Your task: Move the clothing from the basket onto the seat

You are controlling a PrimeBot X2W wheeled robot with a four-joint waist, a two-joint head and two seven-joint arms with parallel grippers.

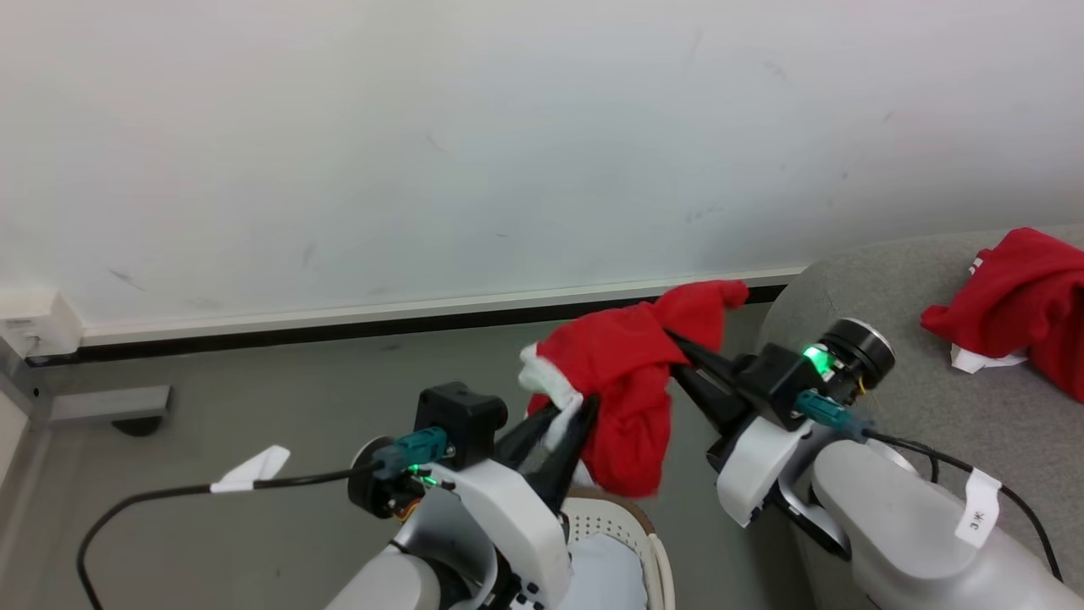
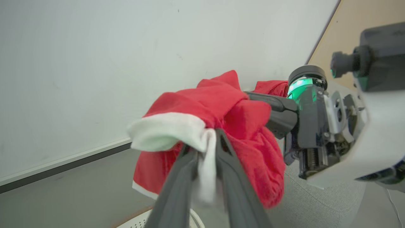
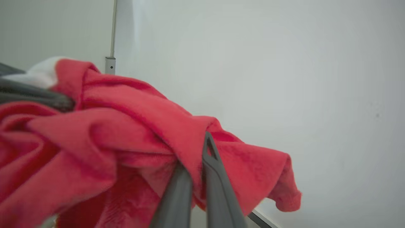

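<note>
The left gripper (image 1: pixel 569 413) is pinching the white edge of a red cloth (image 1: pixel 622 364), fingers starting to open around it. The right gripper (image 1: pixel 673 354) is squeezing a red fold of the same cloth. The cloth is hanging in the air over the basket (image 1: pixel 656 551), beside the sofa (image 1: pixel 931 407). A second red cloth (image 1: pixel 1029 296) is lying on the sofa.

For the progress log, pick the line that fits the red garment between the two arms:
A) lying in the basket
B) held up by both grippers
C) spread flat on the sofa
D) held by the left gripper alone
B: the red garment hangs above the basket, with the fingers of the left gripper starting to open around one end and those of the right gripper closed on the other.
</note>
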